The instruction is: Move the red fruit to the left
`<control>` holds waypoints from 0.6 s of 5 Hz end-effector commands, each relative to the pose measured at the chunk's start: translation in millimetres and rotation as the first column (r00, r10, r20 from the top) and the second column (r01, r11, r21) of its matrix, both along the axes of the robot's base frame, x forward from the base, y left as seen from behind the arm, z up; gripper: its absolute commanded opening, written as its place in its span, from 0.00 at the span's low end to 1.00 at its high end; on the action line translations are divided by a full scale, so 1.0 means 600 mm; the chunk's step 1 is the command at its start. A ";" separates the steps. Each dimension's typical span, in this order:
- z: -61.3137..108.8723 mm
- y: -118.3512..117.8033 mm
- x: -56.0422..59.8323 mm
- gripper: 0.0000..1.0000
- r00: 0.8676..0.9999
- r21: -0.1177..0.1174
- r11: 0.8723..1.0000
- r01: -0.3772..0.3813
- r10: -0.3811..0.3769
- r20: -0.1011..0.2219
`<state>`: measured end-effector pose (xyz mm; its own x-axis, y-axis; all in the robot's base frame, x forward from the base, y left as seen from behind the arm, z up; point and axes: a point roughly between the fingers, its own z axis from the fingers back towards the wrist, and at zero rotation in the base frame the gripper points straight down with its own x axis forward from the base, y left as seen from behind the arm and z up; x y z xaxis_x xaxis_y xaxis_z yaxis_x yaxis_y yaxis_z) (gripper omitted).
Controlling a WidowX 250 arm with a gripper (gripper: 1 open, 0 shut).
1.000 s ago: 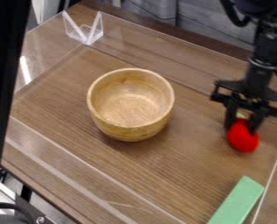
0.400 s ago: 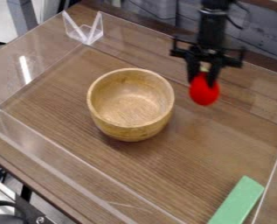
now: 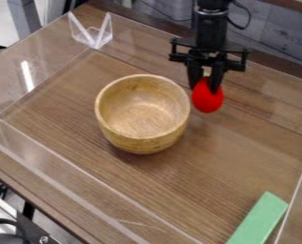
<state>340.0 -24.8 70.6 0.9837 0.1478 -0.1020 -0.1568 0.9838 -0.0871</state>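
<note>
The pincer (image 3: pixel 203 79), pinching the fruit (image 3: pixel 208 97), has carried it left to beside the bowl (image 3: pixel 142 113)'s far right edge, advancing the leftward move.

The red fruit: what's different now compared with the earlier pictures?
The gripper, holding the red fruit, has carried it left across the picture and farther back, near the bowl's rim. The wooden bowl and green block stayed put.
</note>
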 end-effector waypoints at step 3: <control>0.009 -0.026 0.016 0.00 0.997 -0.003 1.000 0.018 -0.018 0.073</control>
<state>339.9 -38.2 58.5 0.9868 0.1323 -0.0934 -0.1406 0.9860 -0.0891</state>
